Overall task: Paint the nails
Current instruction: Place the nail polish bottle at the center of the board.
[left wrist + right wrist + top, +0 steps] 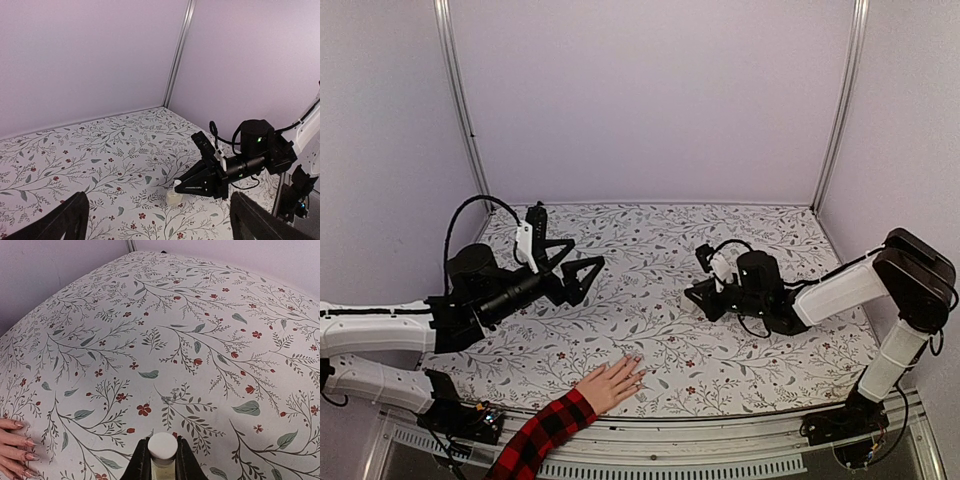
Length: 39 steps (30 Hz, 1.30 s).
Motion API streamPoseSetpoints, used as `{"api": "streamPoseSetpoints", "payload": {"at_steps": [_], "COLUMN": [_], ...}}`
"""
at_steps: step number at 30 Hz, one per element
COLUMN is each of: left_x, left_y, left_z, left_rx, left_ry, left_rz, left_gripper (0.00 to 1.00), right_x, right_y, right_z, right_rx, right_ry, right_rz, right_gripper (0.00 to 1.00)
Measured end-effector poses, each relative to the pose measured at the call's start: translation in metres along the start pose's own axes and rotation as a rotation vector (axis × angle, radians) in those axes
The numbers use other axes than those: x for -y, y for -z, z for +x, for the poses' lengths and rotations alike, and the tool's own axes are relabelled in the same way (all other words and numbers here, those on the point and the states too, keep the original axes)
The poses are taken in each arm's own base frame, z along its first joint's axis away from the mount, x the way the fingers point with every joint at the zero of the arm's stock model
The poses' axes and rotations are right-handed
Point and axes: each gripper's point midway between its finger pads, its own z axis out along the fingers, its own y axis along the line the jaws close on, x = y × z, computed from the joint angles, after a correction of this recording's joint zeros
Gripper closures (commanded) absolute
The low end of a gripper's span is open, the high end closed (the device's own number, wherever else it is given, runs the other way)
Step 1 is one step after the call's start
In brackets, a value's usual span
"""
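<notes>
White-capped bottle (162, 446) sits closest, clenched by its cap in the right gripper (700, 297), low over the floral surface (660, 250). Left gripper (588, 253) hangs released, jaws wide, well apart from it. Nails (31, 442), long and glossy, belong to a hand (612, 383) lying flat at the near edge. They look stiff and slick, yet sit on living fingers, so they likely want only light brush strokes, no grasp; the bottle's cap seems the spot to grip
</notes>
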Motion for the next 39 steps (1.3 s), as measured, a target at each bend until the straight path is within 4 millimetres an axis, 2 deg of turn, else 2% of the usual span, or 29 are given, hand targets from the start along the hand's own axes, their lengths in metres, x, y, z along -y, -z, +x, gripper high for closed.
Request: {"api": "streamPoseSetpoints", "payload": {"at_steps": [8,13,17,20,22,32,35,38,39], "left_x": [-0.006,-0.008,-0.010,-0.011,-0.011,-0.014,-0.018,-0.024,-0.027], "left_y": [0.003,0.005,0.007,0.008,0.008,0.010,0.010,0.007,0.006], "left_z": [0.008,0.005,0.005,0.004,0.004,0.003,0.006,0.006,0.004], "left_rx": [-0.013,-0.003,0.001,0.004,0.004,0.001,-0.018,-0.036,-0.040], "left_ry": [0.001,0.002,0.003,0.003,0.003,0.014,0.025,0.046,0.051], "left_rz": [-0.020,-0.026,-0.031,-0.034,-0.034,-0.044,-0.057,-0.080,-0.089], "left_gripper": [0.00,0.00,0.00,0.00,0.00,0.00,0.00,0.00,0.00], "right_x": [0.004,0.005,0.005,0.005,0.005,0.004,0.001,-0.004,-0.006], "right_y": [-0.013,-0.017,-0.019,-0.020,-0.020,-0.014,-0.007,0.004,0.008], "right_z": [0.015,0.023,0.022,0.022,0.022,0.023,0.013,-0.008,-0.015], "right_rx": [-0.008,-0.020,-0.010,-0.003,-0.001,0.005,0.024,0.061,0.074], "right_ry": [0.000,-0.001,0.004,0.007,0.009,0.008,0.007,0.009,0.011], "right_rz": [0.005,0.007,0.005,0.004,0.004,-0.003,-0.011,-0.023,-0.028], "right_gripper": [0.93,0.87,0.81,0.72,0.61,0.38,0.28,0.17,0.09]}}
